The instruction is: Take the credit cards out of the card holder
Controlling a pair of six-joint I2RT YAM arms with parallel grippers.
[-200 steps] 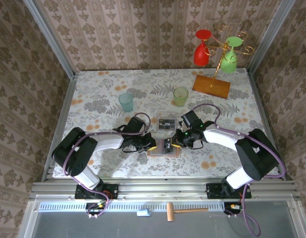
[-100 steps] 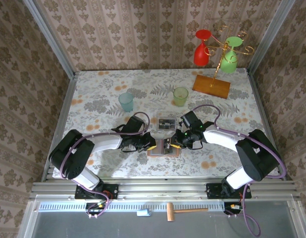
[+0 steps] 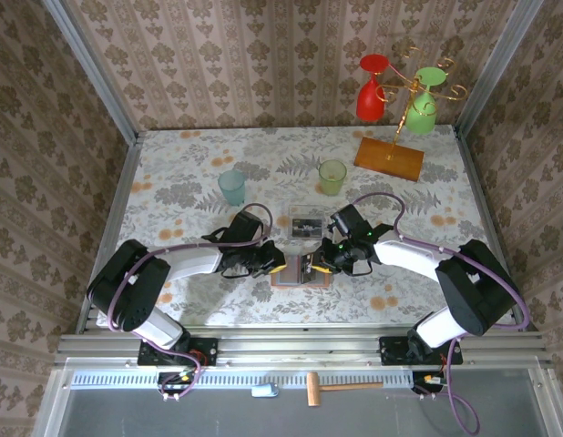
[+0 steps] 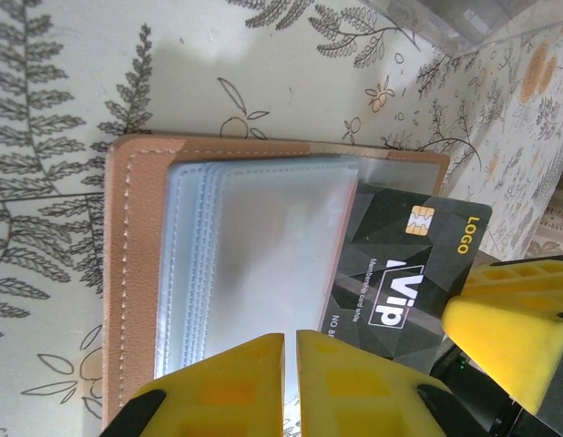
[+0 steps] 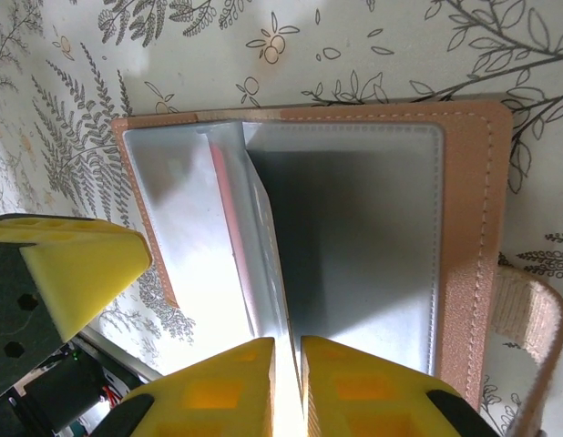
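With the left end effector [image 4: 291,344] poised over the open card holder [image 4: 127,273], the right end effector [image 5: 288,348] grips a black VIP card [image 4: 404,273], half out of its sleeve and not yet free.

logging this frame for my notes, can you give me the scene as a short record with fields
card holder: open flat on table, clear pockets up
black card: partly slid out of a pocket
left gripper: shut, over the pockets' edge
right gripper: shut, apparently on black card's end
clear tray: just behind holder, contents unclear
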